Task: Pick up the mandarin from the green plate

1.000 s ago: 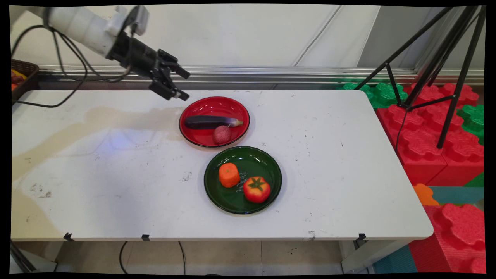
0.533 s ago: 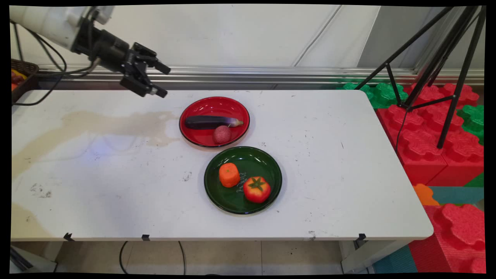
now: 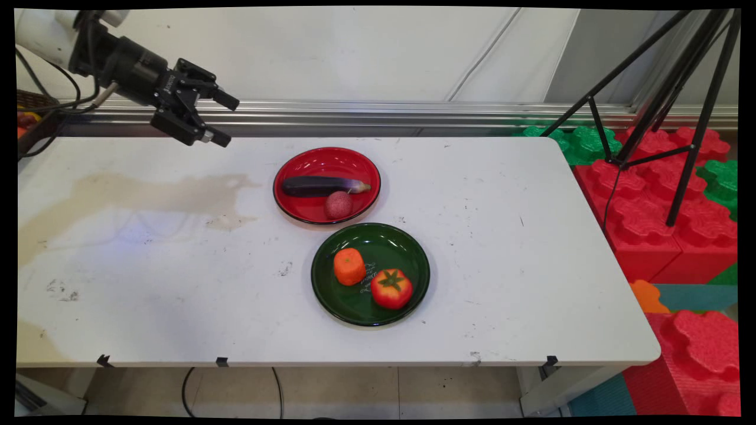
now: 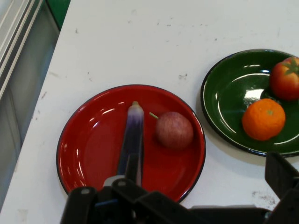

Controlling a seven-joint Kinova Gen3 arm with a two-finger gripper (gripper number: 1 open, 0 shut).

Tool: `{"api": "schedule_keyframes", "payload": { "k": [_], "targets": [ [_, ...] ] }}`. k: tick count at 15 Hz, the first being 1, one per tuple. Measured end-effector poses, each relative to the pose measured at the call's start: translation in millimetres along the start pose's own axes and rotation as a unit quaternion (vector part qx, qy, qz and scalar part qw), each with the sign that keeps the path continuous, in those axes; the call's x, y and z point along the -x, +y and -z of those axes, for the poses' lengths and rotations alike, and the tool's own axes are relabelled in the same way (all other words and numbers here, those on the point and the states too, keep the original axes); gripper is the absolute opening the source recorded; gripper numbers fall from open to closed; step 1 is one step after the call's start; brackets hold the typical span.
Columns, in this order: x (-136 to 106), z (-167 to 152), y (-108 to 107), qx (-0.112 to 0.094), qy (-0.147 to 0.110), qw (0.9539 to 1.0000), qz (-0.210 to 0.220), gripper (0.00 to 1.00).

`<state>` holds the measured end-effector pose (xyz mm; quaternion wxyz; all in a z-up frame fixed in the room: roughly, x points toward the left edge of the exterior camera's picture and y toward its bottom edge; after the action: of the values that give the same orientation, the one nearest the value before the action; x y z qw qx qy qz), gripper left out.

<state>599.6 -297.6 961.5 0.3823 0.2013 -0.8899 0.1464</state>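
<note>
My gripper (image 3: 226, 122) hangs open and empty above the table's far left part, well left of the red plate (image 3: 295, 160). On that plate lie a dark purple eggplant (image 3: 322, 186) and a small reddish round fruit (image 3: 338, 205). In front of it stands a green plate (image 3: 407, 248) with an orange (image 3: 349, 266) and a tomato (image 3: 391, 288). The hand view looks down on the red plate (image 4: 88, 149), the eggplant (image 4: 132, 140), the round fruit (image 4: 174, 130), the green plate (image 4: 224, 100), the orange (image 4: 263, 119) and the tomato (image 4: 285, 78). My gripper (image 4: 182, 205) frames the bottom edge there.
The arm's brownish shadow falls over the left of the white table (image 3: 531, 265). A dark basket (image 3: 32, 115) sits at the far left edge. A black tripod (image 3: 667, 100) and red and green foam blocks (image 3: 655, 200) stand right of the table.
The arm has drawn back to the left and slightly up, away from the red plate. The gripper stays open and empty; the plates and their contents have not moved.
</note>
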Motion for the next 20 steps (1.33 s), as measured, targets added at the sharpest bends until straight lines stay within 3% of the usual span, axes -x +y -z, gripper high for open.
{"api": "schedule_keyframes", "payload": {
  "k": [8, 15, 20],
  "targets": [
    [-16.4, -15.4, 14.2, 0.016, 0.009, 0.9996, -0.023, 1.00],
    [-30.3, -71.6, 43.5, 0.044, -0.002, 0.9983, -0.037, 1.00],
    [-29.3, -121.9, 63.7, 0.058, -0.030, 0.9969, -0.044, 1.00]
  ]
}}
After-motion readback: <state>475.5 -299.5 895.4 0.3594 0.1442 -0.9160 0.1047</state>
